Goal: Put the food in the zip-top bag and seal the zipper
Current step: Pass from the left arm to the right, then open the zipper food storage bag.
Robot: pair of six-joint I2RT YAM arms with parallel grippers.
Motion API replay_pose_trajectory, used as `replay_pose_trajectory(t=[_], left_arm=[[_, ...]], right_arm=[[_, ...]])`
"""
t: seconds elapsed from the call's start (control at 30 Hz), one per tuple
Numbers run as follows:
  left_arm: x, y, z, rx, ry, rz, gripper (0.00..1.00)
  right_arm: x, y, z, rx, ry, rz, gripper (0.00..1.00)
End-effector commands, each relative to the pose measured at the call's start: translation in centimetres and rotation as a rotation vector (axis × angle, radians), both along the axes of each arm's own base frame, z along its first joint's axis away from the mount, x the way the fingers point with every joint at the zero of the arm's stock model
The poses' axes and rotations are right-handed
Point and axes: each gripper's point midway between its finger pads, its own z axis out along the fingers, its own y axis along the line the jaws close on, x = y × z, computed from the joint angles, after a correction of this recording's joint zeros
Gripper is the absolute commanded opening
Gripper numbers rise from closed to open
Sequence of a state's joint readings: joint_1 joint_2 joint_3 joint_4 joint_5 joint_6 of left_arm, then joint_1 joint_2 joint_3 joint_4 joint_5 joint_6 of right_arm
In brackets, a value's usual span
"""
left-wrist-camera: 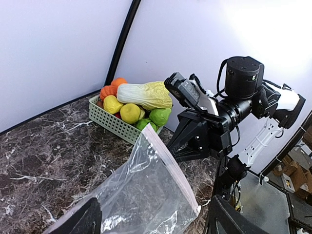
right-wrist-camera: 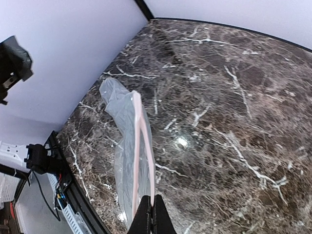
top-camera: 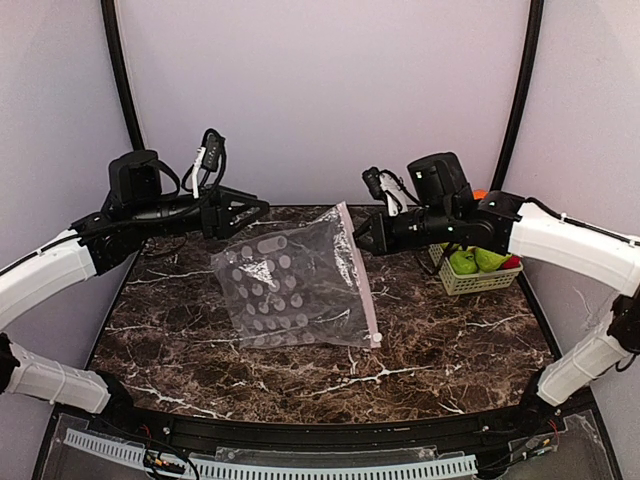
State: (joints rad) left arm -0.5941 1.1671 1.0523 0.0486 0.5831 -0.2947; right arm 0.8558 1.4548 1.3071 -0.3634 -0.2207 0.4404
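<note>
Zip-top bag (top-camera: 290,285) hanging over mid-table (top-camera: 450,340), mouth edge facing 3 o'clock, 1 o'clock corner being held raised. Zipper (top-camera: 358,275) running along that edge; slider tab (top-camera: 377,340) at 5 o'clock corner. Right gripper (top-camera: 362,235) pinching zipper, fingers closed together on pink strip. Left gripper (top-camera: 252,218) hovering at bag's 11 o'clock, fingers spread wide, film showing between them; contact unclear. Food, including cabbage (left-wrist-camera: 146,95), lemon (left-wrist-camera: 130,113) and pear (left-wrist-camera: 160,116), resting in mesh basket (top-camera: 475,280) at bag's 3 o'clock.

The marble table (top-camera: 440,350) carries a green basket (top-camera: 476,284), and the zip-top bag (top-camera: 290,295) is held above the table.
</note>
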Motion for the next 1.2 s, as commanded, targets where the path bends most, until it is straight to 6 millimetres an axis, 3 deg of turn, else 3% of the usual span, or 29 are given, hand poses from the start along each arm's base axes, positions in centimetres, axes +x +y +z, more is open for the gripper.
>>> replay_pose_trajectory(t=[0.0, 0.07, 0.17, 0.47, 0.57, 0.77, 0.97, 1.17], left_arm=[[0.4, 1.0, 1.2, -0.007, -0.001, 0.083, 0.76], [0.5, 0.9, 0.4, -0.011, 0.038, 0.085, 0.77], [0.6, 0.0, -0.3, -0.063, 0.12, 0.063, 0.74], [-1.3, -7.0, -0.4, -0.143, 0.177, -0.113, 0.72], [-1.5, -8.6, -1.8, -0.122, 0.207, -0.121, 0.72], [-1.6, -9.4, -4.4, -0.06, 0.265, -0.097, 0.72], [-1.3, -9.4, -5.7, -0.015, 0.278, -0.054, 0.69], [-0.7, -9.8, -6.8, 0.054, 0.28, -0.016, 0.5]], right_arm=[[1.8, -4.4, 0.4, -0.008, 0.027, -0.203, 0.0], [1.8, -5.0, 1.0, 0.004, 0.022, -0.223, 0.0], [1.5, -4.2, 2.0, 0.045, 0.036, -0.192, 0.0], [-0.8, 2.0, 4.5, 0.182, 0.027, -0.008, 0.0], [-1.0, 3.3, 4.2, 0.185, 0.033, 0.004, 0.0], [-0.9, 4.3, 3.6, 0.178, 0.046, -0.008, 0.0], [-0.7, 4.4, 3.4, 0.174, 0.045, -0.017, 0.0], [-0.6, 4.1, 3.6, 0.173, 0.034, -0.034, 0.0]])
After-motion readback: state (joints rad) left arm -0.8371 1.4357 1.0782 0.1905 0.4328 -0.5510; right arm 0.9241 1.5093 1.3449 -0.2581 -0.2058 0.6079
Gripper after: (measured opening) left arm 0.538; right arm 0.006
